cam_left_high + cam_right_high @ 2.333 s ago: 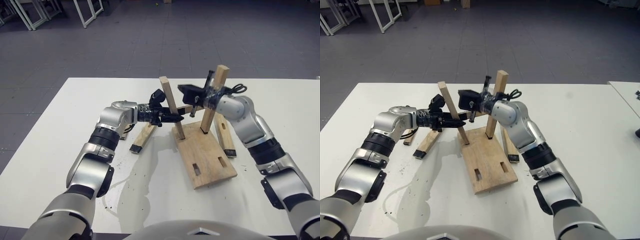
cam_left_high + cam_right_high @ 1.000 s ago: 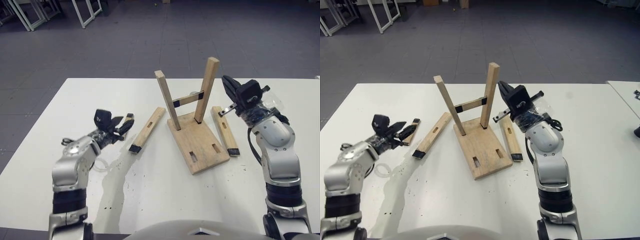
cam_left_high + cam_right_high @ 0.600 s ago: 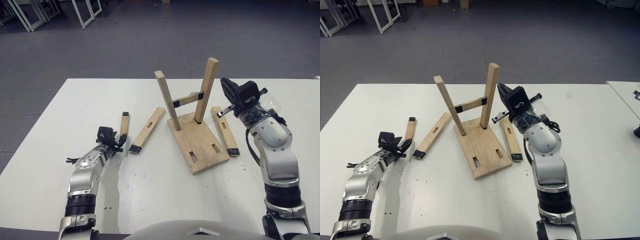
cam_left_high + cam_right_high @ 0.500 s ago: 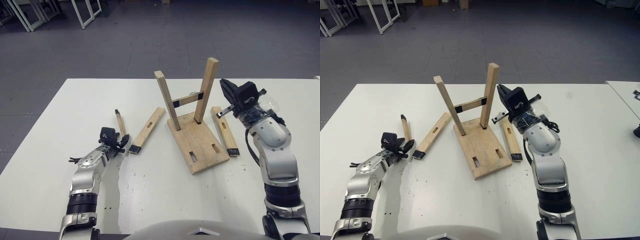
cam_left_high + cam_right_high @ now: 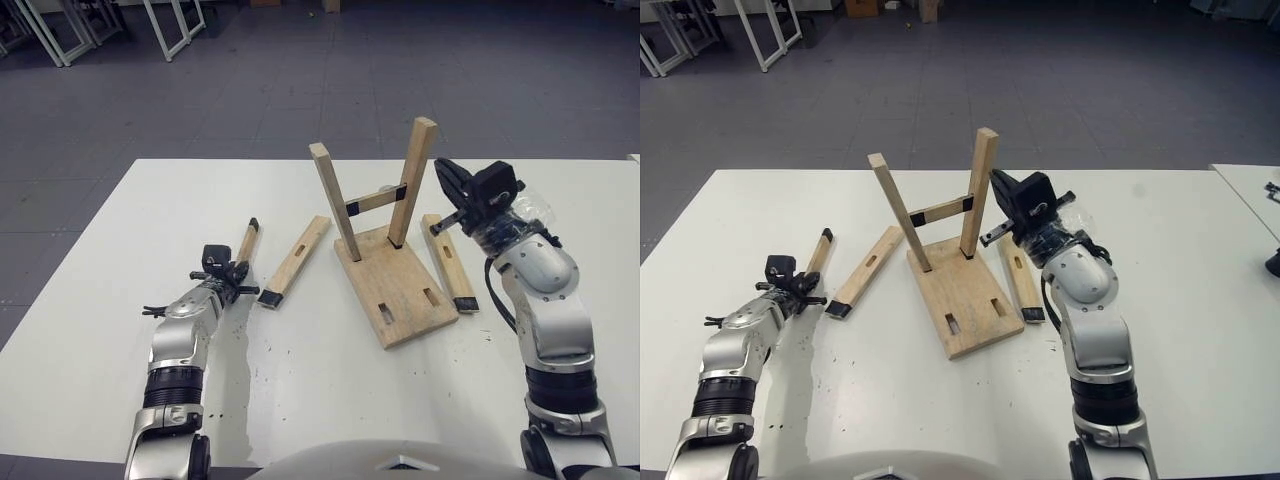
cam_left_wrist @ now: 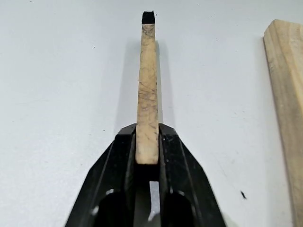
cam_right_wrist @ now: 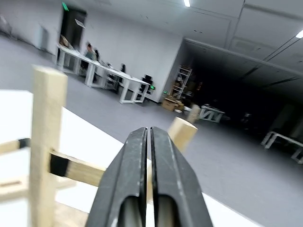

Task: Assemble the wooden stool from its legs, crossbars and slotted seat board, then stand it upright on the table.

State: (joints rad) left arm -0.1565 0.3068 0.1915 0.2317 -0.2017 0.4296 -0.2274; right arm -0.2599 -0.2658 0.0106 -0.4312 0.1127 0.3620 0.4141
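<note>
The slotted seat board (image 5: pixel 408 300) lies flat on the white table (image 5: pixel 330 390). Two legs (image 5: pixel 334 200) (image 5: pixel 413 180) stand in it, joined by a crossbar (image 5: pixel 375 201). One loose leg (image 5: pixel 292 260) lies left of the board and another (image 5: pixel 449 262) lies right of it. At the table's left, my left gripper (image 5: pixel 232 276) is shut on the near end of a thin crossbar (image 6: pixel 147 94), which rests low over the table. My right gripper (image 5: pixel 441 170) hovers shut and empty just right of the taller leg's top; the right wrist view has that leg (image 7: pixel 46 142) beside the gripper (image 7: pixel 147 137).
Dark specks dot the table surface (image 5: pixel 225 400) near my left forearm. Bare table stretches in front of the board and on the far left. Beyond the far edge is open floor with white frames (image 5: pixel 60 25). Another table's corner (image 5: pixel 1255 190) stands at the right.
Both grippers left the standing legs. The left arm drew back to the table's left, shut on the thin crossbar and swung it slightly. The right gripper moved to the right of the taller leg.
</note>
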